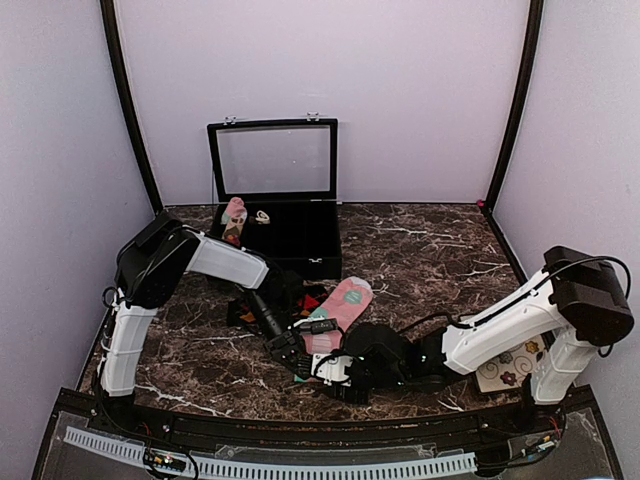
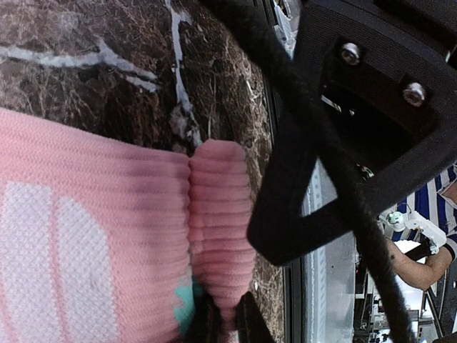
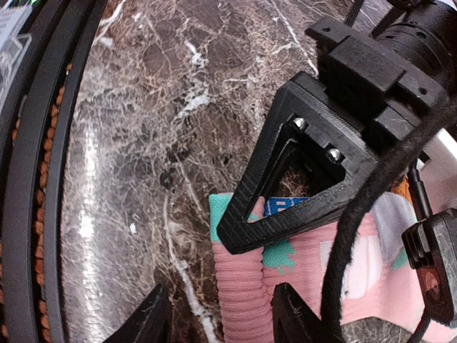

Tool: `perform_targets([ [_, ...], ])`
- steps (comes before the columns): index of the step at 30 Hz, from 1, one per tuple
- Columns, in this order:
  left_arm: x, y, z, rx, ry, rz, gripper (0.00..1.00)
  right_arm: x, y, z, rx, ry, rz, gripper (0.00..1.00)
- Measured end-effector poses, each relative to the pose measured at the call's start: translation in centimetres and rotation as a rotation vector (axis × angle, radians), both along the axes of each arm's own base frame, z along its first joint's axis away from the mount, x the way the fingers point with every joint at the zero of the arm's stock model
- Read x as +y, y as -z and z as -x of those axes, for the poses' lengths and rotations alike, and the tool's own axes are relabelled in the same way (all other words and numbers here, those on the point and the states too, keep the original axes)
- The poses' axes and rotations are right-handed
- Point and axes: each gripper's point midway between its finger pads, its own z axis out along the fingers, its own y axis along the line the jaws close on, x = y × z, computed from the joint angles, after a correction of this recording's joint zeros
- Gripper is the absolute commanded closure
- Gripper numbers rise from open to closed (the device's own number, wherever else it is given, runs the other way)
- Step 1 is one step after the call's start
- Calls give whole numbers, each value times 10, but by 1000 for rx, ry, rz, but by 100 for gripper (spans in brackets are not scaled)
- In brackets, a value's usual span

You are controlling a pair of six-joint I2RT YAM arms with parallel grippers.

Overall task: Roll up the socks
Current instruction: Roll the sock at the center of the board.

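ROLLING BEGINS AT THE CUFF: On a dark marble-patterned table (image 1: 430,250), the left gripper (image 2: 227,325) is pinched shut on the ribbed cuff of a pink sock (image 1: 345,300), knitted and spotted pale teal and white. The sock lies flat near the table's front edge, its far end pointing away from the arms. Beside it on the left, partly hidden by the left arm, is a black argyle sock (image 1: 310,300) with red and orange diamonds. To the right, the right gripper (image 3: 221,318) has its jaws apart astride the same cuff, one finger clear of the fabric, with nothing yet held. The knit looks light, limp and stretchy. It will likely bunch and sag rather than keep a shape, and should not slide much between the pads. The thick ribbed cuff edge, taken through both layers, seems the surest hold for starting a roll.
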Motion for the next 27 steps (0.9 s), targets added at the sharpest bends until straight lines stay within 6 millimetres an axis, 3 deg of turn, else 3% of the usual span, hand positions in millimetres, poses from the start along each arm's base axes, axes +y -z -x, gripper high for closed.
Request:
perform_targets([
  [7, 0, 0, 0, 0, 0, 0, 100, -4, 16, -7, 22, -5, 34, 59],
  [9, 0, 0, 0, 0, 1, 0, 100, -4, 17, -8, 26, -9, 33, 67],
  [11, 0, 0, 0, 0, 1, -1, 97, -5, 18, -11, 28, -7, 33, 82],
  [13, 0, 0, 0, -1, 2, 1, 84, -5, 21, -14, 39, -1, 33, 98],
  [14, 0, 0, 0, -2, 2, 1, 77, -5, 22, -14, 38, -5, 34, 100],
  [20, 1, -6, 3, 27, -9, 3, 56, -3, 22, -16, 88, 5, 6, 100],
  [21, 1, -8, 3, 23, -11, 7, 47, -3, 22, -18, 102, 11, -1, 100],
  [26, 10, -15, 0, -102, -9, 24, 42, -3, 22, -22, 220, 38, -41, 100],
  [27, 12, -15, -1, -132, -10, 27, 34, -4, 22, -23, 248, 43, -49, 100],
])
